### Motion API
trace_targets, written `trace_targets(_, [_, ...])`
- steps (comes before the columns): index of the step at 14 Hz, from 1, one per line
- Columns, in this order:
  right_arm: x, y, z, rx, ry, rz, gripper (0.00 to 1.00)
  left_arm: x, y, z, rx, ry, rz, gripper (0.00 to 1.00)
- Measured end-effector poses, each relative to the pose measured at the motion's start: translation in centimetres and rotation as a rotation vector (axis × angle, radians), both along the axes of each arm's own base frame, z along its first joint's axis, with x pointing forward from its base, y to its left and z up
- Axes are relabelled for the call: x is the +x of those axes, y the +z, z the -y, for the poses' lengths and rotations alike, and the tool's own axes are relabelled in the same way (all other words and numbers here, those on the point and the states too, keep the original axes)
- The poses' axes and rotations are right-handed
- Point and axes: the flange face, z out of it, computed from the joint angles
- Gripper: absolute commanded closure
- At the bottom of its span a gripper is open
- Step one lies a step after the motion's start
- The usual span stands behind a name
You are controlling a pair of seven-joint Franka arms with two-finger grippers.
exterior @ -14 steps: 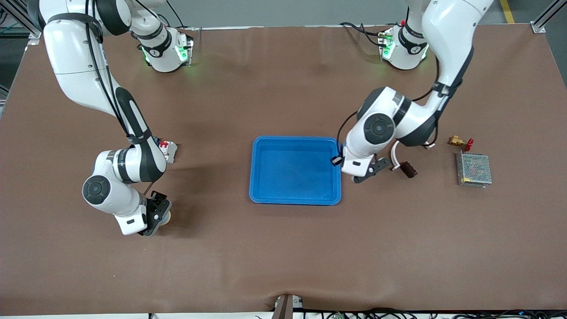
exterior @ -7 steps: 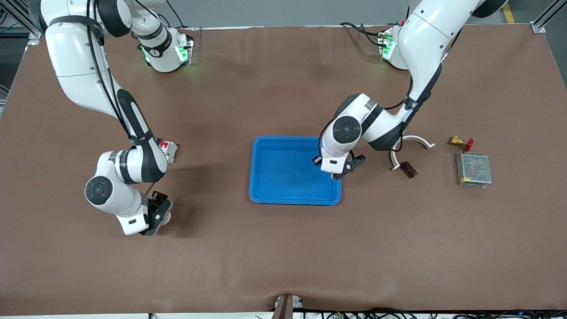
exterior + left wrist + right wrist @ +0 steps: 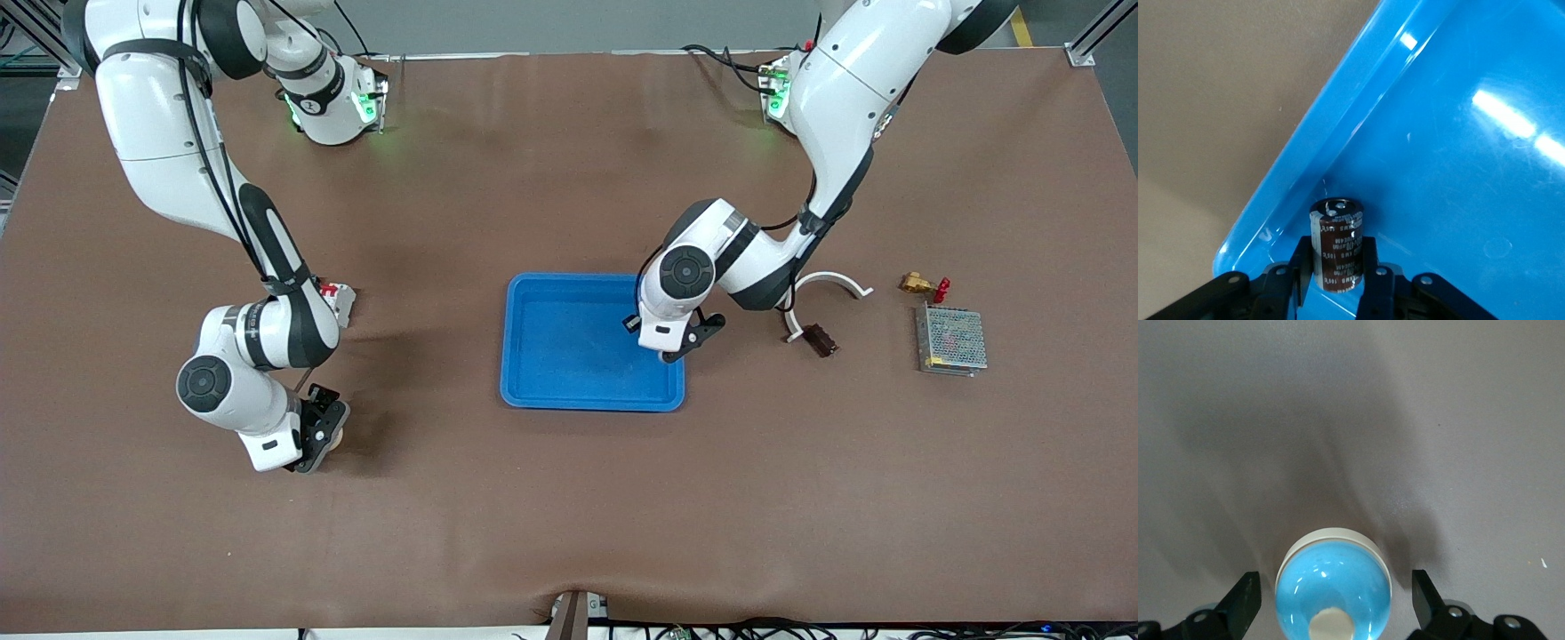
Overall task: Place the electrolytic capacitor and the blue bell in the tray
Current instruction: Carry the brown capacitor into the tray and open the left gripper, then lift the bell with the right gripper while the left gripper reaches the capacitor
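Brown matting covers the whole table, and in the front view we see the tray (image 3: 542, 391) lying at its middle, with our left gripper (image 3: 683, 345) hanging over the tray's end toward the left arm's side, while our right gripper (image 3: 322, 437) is down low near the right arm's end of the table, over the blue bell (image 3: 337, 437), of which only a pale edge peeps out past the fingers. Toward the left arm's end lie a white curved piece (image 3: 831, 281), a small dark part (image 3: 820, 341), a brass fitting (image 3: 921, 285) and a metal mesh box (image 3: 950, 339); a small red-and-white part (image 3: 338, 300) sits beside the right arm. In the left wrist view, we have the gripper clamped on the electrolytic capacitor (image 3: 1336, 243), held on its side over a corner of the tray's floor just inside the rim (image 3: 1318, 140), which we judge a sensible spot to set it down without rolling. In the right wrist view, our fingers (image 3: 1245, 600) stand wide apart on either side of the bell's dome (image 3: 1333, 583), not touching it, so we judge the arm is lined up to close on it next.
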Motion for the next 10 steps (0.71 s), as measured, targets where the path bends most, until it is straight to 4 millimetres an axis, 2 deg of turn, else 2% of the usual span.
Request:
trace_targets(1, [0.0,-0.1,0.0,0.0,0.0,-0.001,0.0,0.1,-0.1,0.0,-0.001,0.001,-0.001,0.08])
trace_targets(2, [0.0,-0.1,0.0,0.0,0.0,-0.001,0.0,0.2,0.0,0.0,-0.002,0.002,0.001,0.0])
trace_targets(3, [0.0,-0.1,0.0,0.0,0.0,0.0,0.0,0.4,0.1,0.1,-0.005,0.003,0.005,0.0])
trace_targets(4, [0.0,-0.1,0.0,0.0,0.0,0.0,0.13,0.7,0.4,0.2,-0.009,0.006,0.011,0.0])
trace_targets(5, [0.0,-0.1,0.0,0.0,0.001,0.0,0.42,1.1,0.9,0.2,-0.011,0.01,0.017,0.0])
trace_targets(6, [0.0,0.0,0.0,0.0,0.003,0.0,0.46,1.5,1.5,0.3,-0.006,0.012,0.015,0.0])
trace_targets(8, [0.1,0.2,-0.1,0.001,0.003,-0.002,0.46,2.7,3.4,0.3,0.02,0.013,-0.004,0.0])
trace_targets(9, [0.2,0.4,-0.1,0.002,0.003,-0.001,0.51,3.4,4.8,0.2,0.031,0.016,-0.006,0.0])
trace_targets(10, [0.2,0.4,-0.1,0.002,0.003,0.0,0.51,4.2,6.3,0.1,0.035,0.018,0.002,0.0])
